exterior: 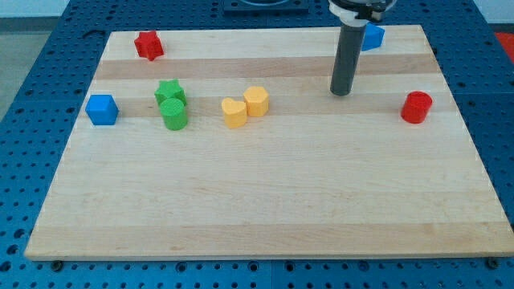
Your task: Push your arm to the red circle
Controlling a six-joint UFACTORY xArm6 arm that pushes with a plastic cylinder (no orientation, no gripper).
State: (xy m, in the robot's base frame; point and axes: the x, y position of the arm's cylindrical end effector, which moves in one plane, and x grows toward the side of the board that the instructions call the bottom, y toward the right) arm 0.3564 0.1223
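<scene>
my tip [342, 92] on bare board | holds nothing | red circle [416, 107] well apart, toward view's right, slightly lower

A lab bench: a wooden board [265, 201] lies on a blue perforated table [48, 48] with regular mounting holes.

Pale, smooth wooden board [265, 201] with visible grain; matt plastic-looking red circle [416, 107] to the right of my matt dark tip [341, 92].
</scene>
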